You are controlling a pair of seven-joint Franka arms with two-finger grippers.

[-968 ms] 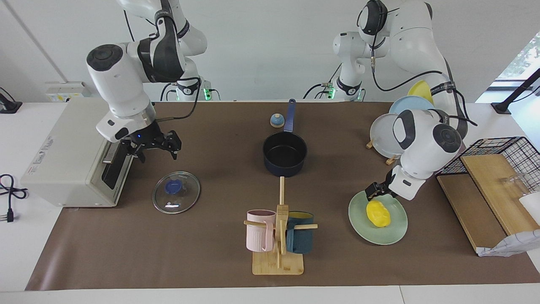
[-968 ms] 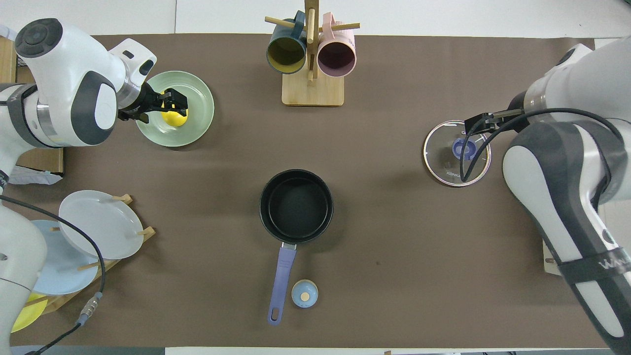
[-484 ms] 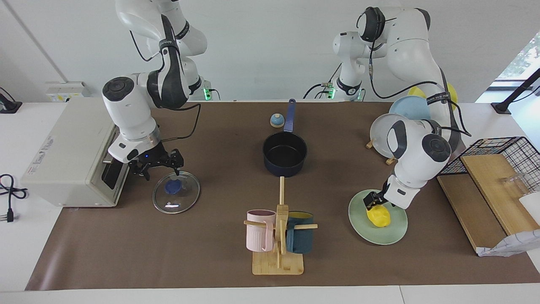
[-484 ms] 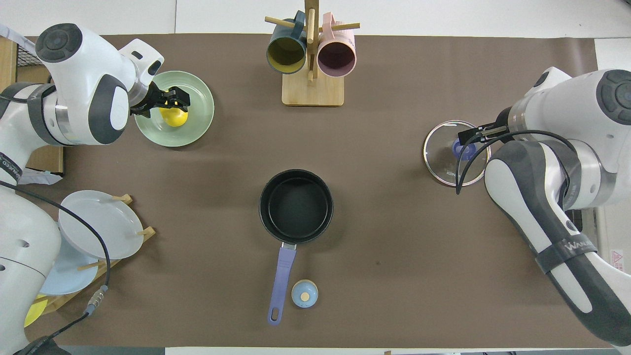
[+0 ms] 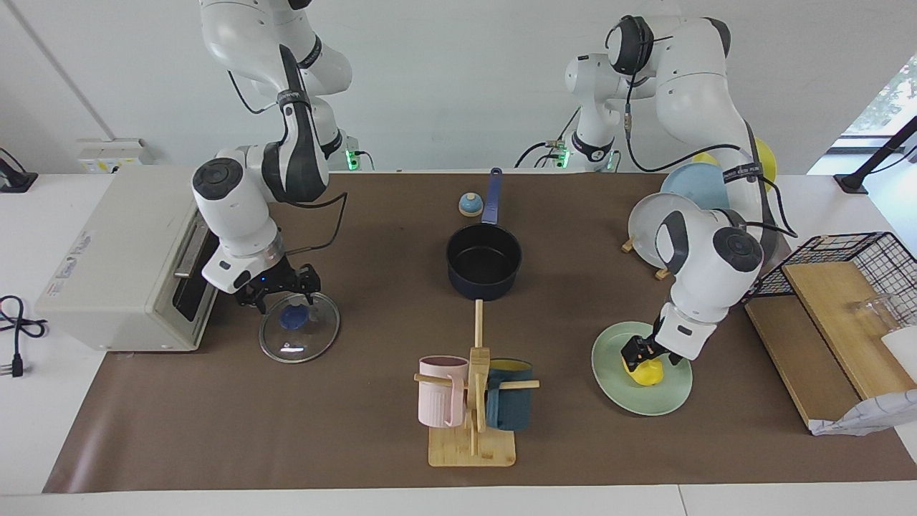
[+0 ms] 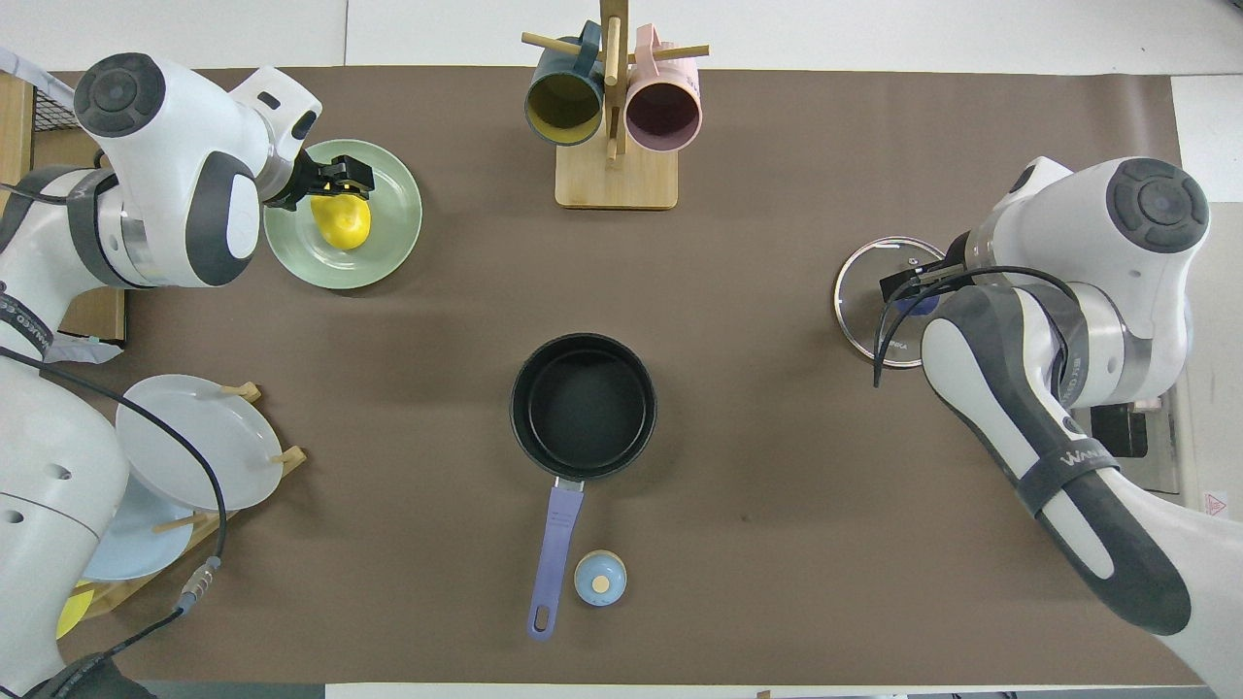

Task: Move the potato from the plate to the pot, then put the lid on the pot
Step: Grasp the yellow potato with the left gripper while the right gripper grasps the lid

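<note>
The yellow potato (image 5: 650, 373) lies on the pale green plate (image 5: 645, 403) toward the left arm's end of the table; it also shows in the overhead view (image 6: 342, 223) on the plate (image 6: 390, 252). My left gripper (image 5: 642, 356) is open and down at the potato, its fingers at the lump's upper part (image 6: 342, 178). The navy pot (image 5: 483, 261) stands empty mid-table, its handle pointing toward the robots (image 6: 583, 406). The glass lid (image 5: 315, 338) lies flat toward the right arm's end (image 6: 859, 303). My right gripper (image 5: 284, 301) is open just above the lid's blue knob (image 5: 290, 318).
A wooden mug rack (image 5: 473, 448) with a pink and a teal mug stands farther from the robots than the pot. A blue bell dome (image 5: 470, 205) sits beside the pot handle. A toaster oven (image 5: 107, 258), a plate rack (image 5: 655, 222) and a wire basket (image 5: 860, 258) line the table's ends.
Both grippers have come down: the left one from a little higher over the plate onto the potato, the right one from beside the oven to just over the lid's knob.
</note>
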